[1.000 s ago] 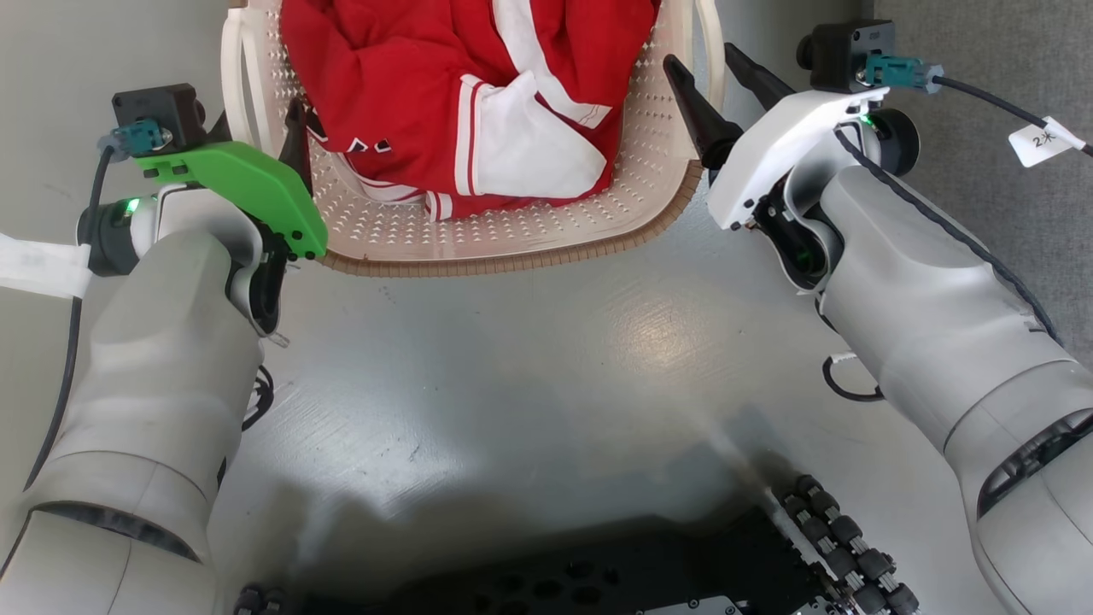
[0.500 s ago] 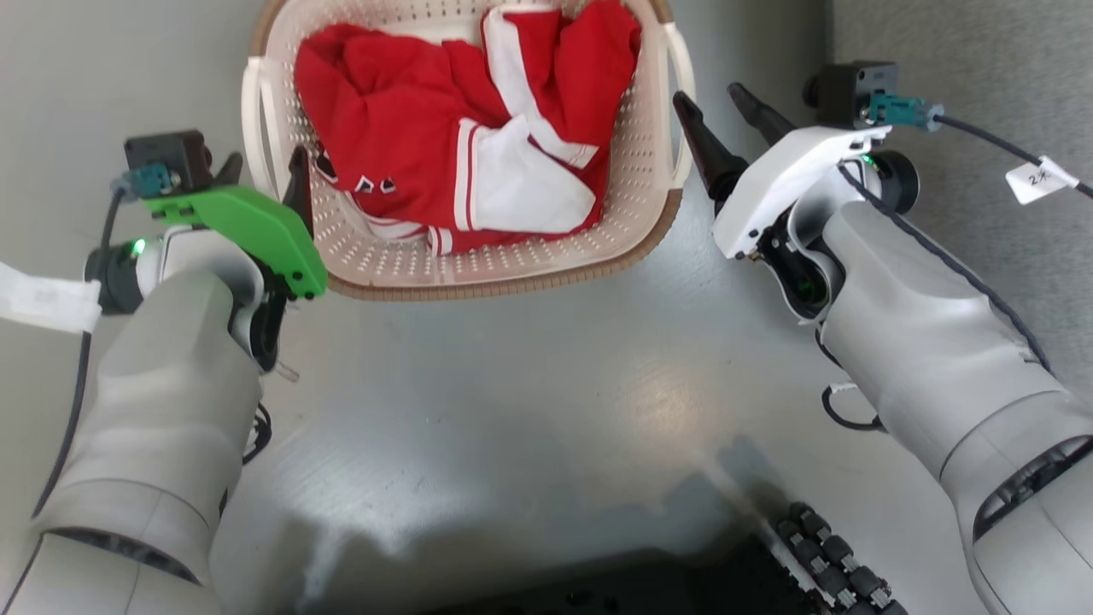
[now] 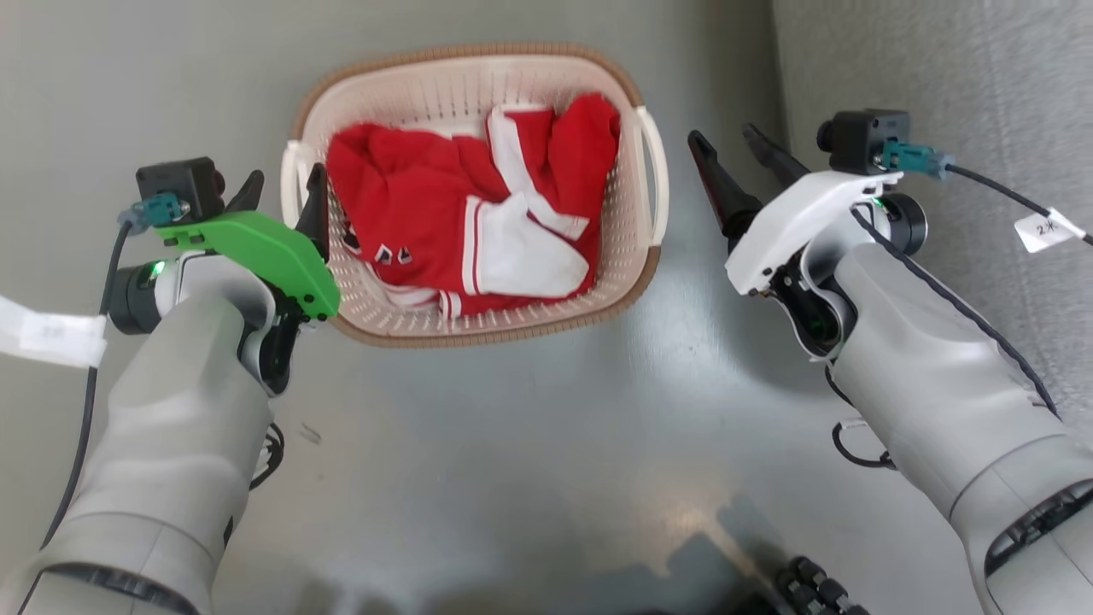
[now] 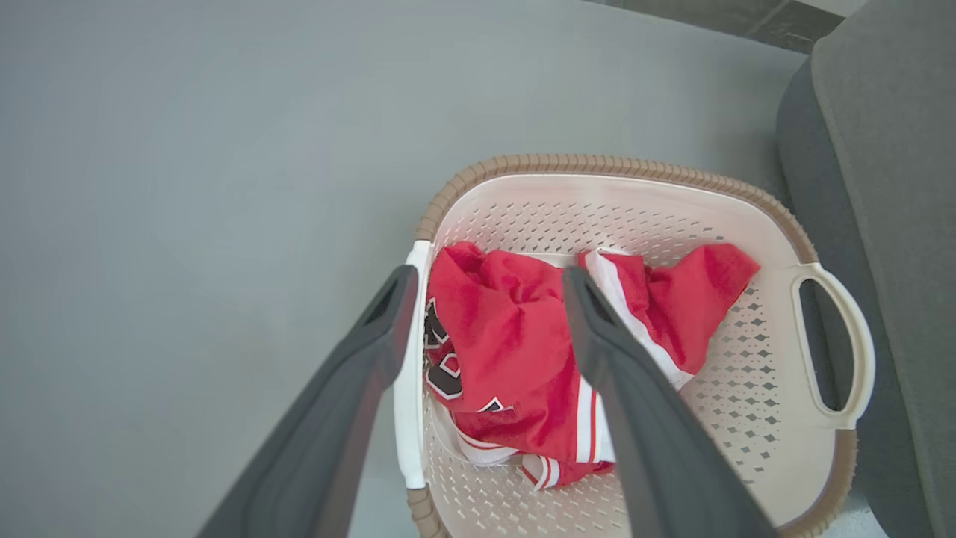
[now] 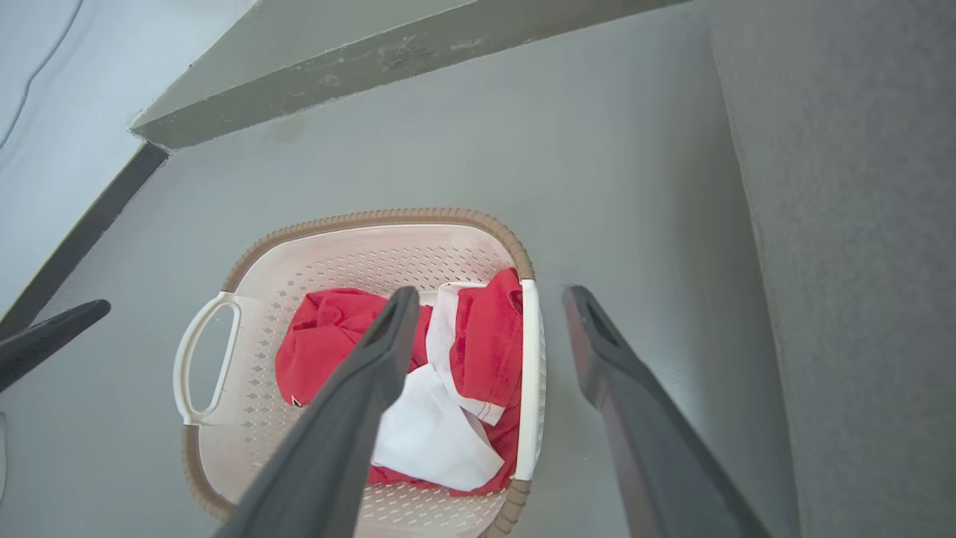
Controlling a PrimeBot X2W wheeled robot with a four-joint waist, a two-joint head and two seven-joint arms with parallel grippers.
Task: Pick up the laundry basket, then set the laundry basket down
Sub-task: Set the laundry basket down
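Small oval cream-white perforated plastic laundry basket (image 3: 444, 98) with a brown woven-look rim — stands on the glossy grey floor (image 3: 512, 444), at the far middle of the head view.

Contents: one crumpled red-and-white garment (image 3: 410, 196), lying inside.

Left gripper (image 3: 286, 175): jaws spread, one dark finger on either side of the basket's white left loop handle (image 4: 409, 418); whether they touch it cannot be told.

Right gripper (image 3: 721, 134): jaws spread, holding nothing — just right of the white right loop handle (image 3: 657, 184), apart from it.

Grey textured fabric-covered furniture (image 3: 939, 85): at the far right, near the basket's right side.
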